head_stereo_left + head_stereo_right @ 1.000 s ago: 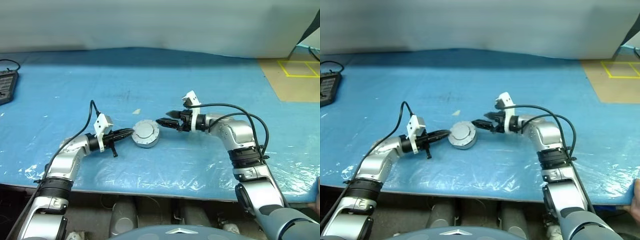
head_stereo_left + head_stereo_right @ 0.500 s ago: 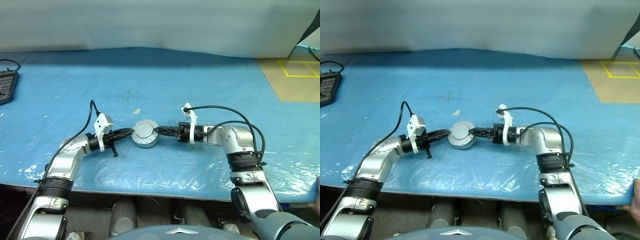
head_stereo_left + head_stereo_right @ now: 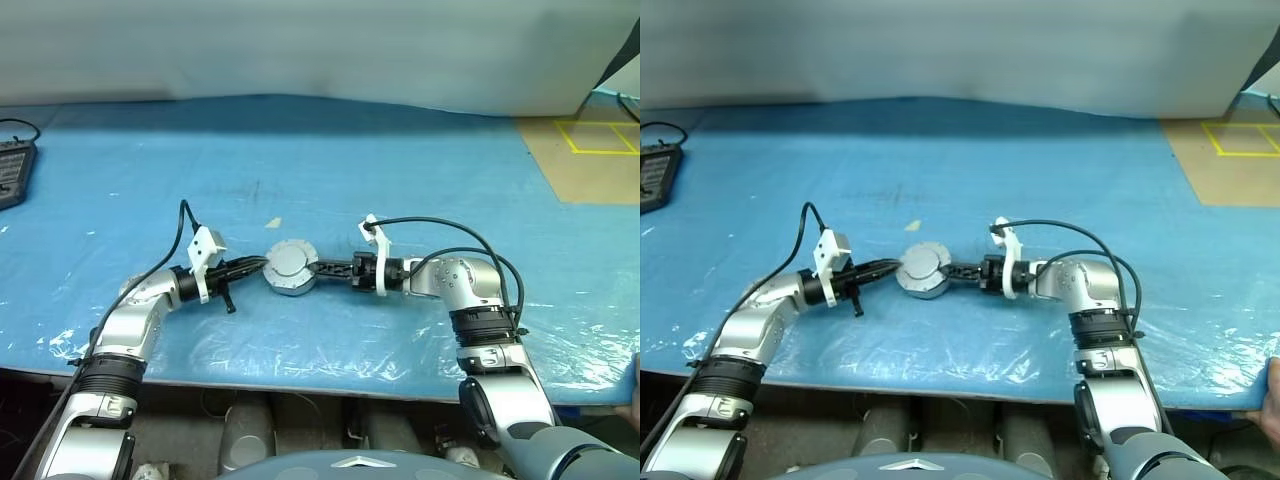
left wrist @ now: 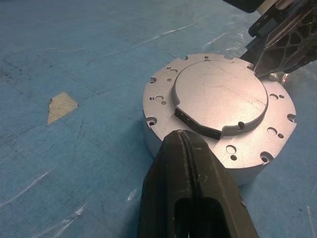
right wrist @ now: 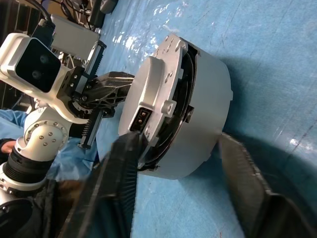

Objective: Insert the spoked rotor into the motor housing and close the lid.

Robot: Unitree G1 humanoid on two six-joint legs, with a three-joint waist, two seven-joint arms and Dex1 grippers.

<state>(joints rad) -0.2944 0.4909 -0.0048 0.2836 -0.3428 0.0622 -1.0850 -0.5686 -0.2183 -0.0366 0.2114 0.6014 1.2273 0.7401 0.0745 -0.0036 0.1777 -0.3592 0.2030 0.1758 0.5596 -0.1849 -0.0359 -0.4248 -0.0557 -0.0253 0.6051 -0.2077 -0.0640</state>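
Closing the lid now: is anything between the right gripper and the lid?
Nothing visible does: the right gripper straddles the lid and the housing. A dark gap shows between them on one side.

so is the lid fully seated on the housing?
No. The lid sits on the housing but tilted: the right wrist view shows a dark gap under its raised edge.

- My bench is covered by a blue plastic sheet [image 3: 420, 150], wrinkled and shiny along the near edge.
- A small pale scrap [image 3: 272, 223] lies on the sheet near its middle.
- A dark device [image 3: 12, 170] with a cable sits at the left edge.
- Yellow tape lines [image 3: 597, 137] mark a brown surface [image 3: 590, 175] past the far right corner.
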